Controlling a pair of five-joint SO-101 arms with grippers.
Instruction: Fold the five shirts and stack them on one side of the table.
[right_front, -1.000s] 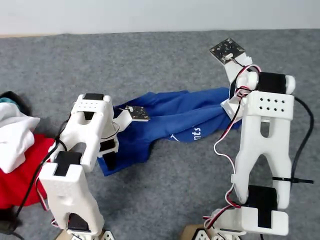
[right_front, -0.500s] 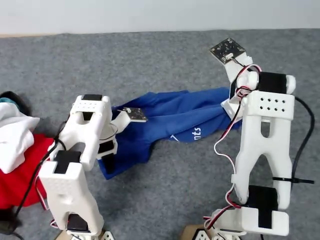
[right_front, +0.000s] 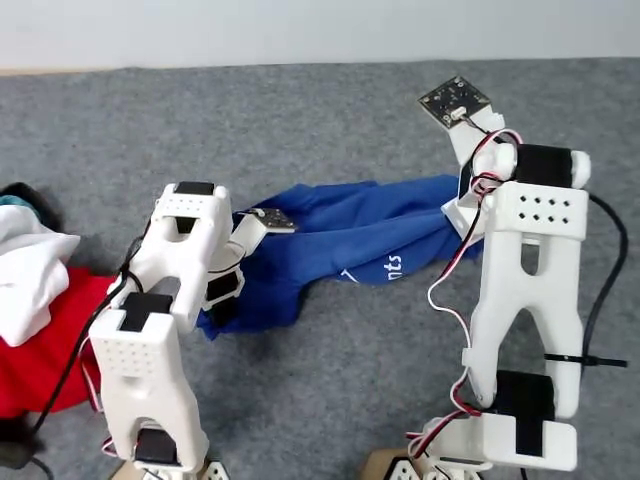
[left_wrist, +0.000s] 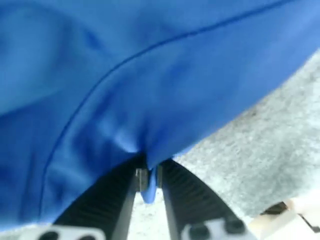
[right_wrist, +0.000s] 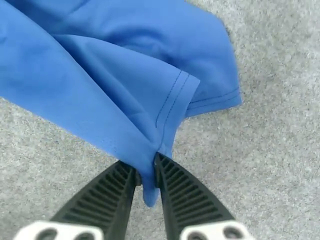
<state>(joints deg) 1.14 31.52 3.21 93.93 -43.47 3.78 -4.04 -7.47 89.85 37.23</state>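
Observation:
A blue shirt (right_front: 350, 235) lies stretched between the two arms on the grey table (right_front: 300, 120). My left gripper (left_wrist: 148, 182) is shut on a fold of the blue shirt (left_wrist: 125, 85) at its left end, under the left arm (right_front: 185, 260). My right gripper (right_wrist: 146, 182) is shut on a bunched edge of the blue shirt (right_wrist: 115, 75) at its right end, beneath the right arm (right_front: 525, 230). A hemmed sleeve (right_wrist: 210, 85) lies flat beside that grip.
A heap of other shirts lies at the table's left edge: a red one (right_front: 40, 350), a white one (right_front: 30, 270) on top, and a dark one (right_front: 20, 195) behind. Bare grey felt stretches behind and in front of the blue shirt.
The left arm has moved and turned only slightly, and its gripper has closed on the blue shirt. The right arm has kept still.

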